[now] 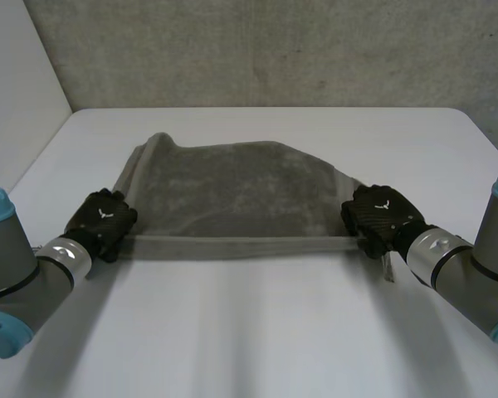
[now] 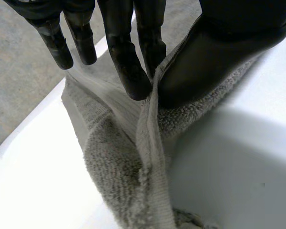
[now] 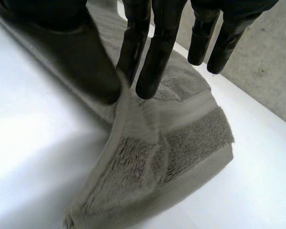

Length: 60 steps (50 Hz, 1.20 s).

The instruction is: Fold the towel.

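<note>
A grey towel [image 1: 241, 191] lies on the white table [image 1: 249, 332], with its near edge lifted and stretched taut between my two hands. My left hand [image 1: 102, 222] is at the near left corner. In the left wrist view its fingers [image 2: 128, 67] and thumb pinch the towel's hem [image 2: 150, 143], and the cloth hangs down from the pinch. My right hand [image 1: 380, 215] is at the near right corner. There the fingers [image 3: 152, 57] press the towel [image 3: 171, 157] against the thumb, and a folded corner droops below the hand.
A grey wall [image 1: 274, 50] rises behind the table's far edge. Bare white tabletop stretches in front of the towel, between my two arms.
</note>
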Tool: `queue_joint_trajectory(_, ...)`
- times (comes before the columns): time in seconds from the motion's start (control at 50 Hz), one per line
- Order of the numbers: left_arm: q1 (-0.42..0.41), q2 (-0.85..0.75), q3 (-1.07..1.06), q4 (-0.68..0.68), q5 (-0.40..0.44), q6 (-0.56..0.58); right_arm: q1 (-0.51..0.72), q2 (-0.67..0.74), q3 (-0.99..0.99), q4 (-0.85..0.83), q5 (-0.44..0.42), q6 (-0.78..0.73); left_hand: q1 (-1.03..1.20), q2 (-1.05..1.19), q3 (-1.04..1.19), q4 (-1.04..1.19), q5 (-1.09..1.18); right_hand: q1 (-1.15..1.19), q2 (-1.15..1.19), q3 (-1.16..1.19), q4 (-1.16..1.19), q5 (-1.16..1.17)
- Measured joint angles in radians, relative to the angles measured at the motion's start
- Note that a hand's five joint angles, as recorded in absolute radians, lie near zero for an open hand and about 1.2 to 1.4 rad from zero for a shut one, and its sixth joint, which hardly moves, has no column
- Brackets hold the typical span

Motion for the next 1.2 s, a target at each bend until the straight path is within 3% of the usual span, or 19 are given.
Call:
queue_joint_trajectory(0.08,0.000,0.004,0.000,-0.017,0.004,0.004,0.006,0.020,0.000,-0.001,0.018,0.016,0.000,0.001,0.000,0.000,0.001,-0.169,-0.158,0.000,0.000,-0.174)
queue_joint_trajectory(0.36,0.002,0.035,0.020,-0.051,0.004,-0.020,0.009,0.101,-0.002,-0.062,0.097,0.048,-0.001,0.002,0.000,0.000,0.001,-0.179,-0.161,-0.001,0.000,-0.186)
queue_joint_trajectory(0.42,0.009,0.037,0.023,-0.054,0.003,-0.032,0.008,0.100,-0.003,-0.076,0.108,0.046,-0.001,0.002,0.000,0.000,0.001,-0.124,-0.119,-0.001,0.000,-0.135)
queue_joint_trajectory(0.52,0.028,0.037,0.031,-0.058,0.003,-0.053,0.002,0.096,-0.008,-0.105,0.133,0.039,-0.001,0.002,0.000,0.000,0.001,0.208,0.200,-0.001,0.000,0.210)
queue_joint_trajectory(0.72,0.041,0.123,0.040,-0.128,0.007,-0.070,-0.007,-0.044,-0.026,-0.051,0.125,0.039,-0.001,0.004,0.000,0.000,0.001,0.210,0.211,0.000,0.000,0.227)
queue_joint_trajectory(0.98,0.066,0.498,0.043,-0.297,0.021,-0.127,-0.102,-0.405,-0.044,0.155,-0.015,0.035,-0.001,0.006,0.000,0.000,0.011,0.210,0.211,0.000,0.000,0.227)
queue_joint_trajectory(1.1,0.136,0.610,0.048,-0.367,0.112,-0.133,-0.210,-0.536,-0.046,0.230,-0.163,0.032,-0.001,0.006,0.000,0.000,0.011,0.210,0.231,0.000,0.000,0.227)
queue_joint_trajectory(1.2,0.179,0.606,0.051,-0.378,0.183,-0.136,-0.243,-0.541,-0.049,0.249,-0.238,0.031,-0.001,0.006,0.000,0.000,0.011,0.210,0.231,0.000,0.000,0.227)
